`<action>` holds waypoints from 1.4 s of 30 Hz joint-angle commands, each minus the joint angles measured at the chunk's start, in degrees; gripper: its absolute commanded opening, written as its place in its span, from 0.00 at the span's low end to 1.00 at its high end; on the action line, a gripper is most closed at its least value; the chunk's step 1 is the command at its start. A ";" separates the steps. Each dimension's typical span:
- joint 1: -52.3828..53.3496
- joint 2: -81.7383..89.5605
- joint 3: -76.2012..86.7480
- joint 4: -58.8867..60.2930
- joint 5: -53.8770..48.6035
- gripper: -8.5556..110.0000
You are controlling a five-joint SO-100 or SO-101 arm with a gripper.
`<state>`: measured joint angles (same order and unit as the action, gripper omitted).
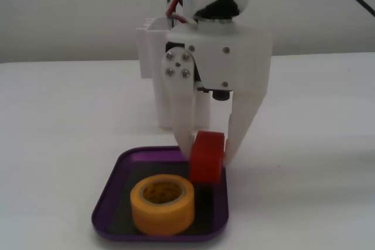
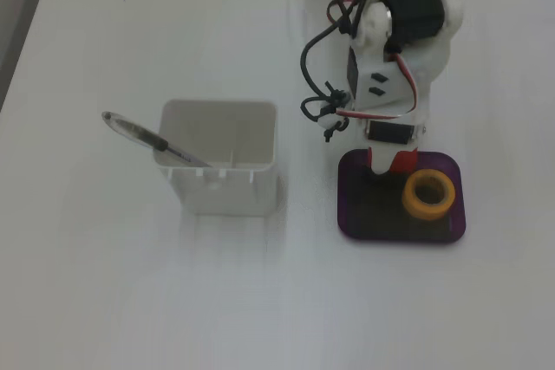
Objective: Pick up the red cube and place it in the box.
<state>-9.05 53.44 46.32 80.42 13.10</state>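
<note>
The white arm reaches down over the box [image 1: 117, 171], a shallow purple tray on the white table [image 1: 316, 144], with its gripper [image 1: 209, 155] pointing almost straight down. In a fixed view from the front, the two white fingers [image 1: 183, 121] taper downward and pinch the red cube [image 1: 206, 156] between their tips; the cube hangs tilted over the tray's back right part, its lower edge close to or touching the dark bottom, which one cannot tell. Just in front of it, inside the tray, lies a yellow tape roll [image 1: 162, 204]. In a fixed view from above, the arm's wrist covers the tray's [image 2: 355, 214] upper edge, the cube [image 2: 401, 160] peeks out beneath, and a white container [image 2: 222, 171] holding a pen [image 2: 147, 138] stands well apart to the left.
</note>
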 commanded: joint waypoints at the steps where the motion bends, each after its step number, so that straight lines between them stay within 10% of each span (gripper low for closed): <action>1: 0.62 -1.32 -5.89 1.67 0.09 0.07; 42: -0.18 19.07 -10.11 16.17 -3.87 0.25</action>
<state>-8.88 62.23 33.05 96.24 10.37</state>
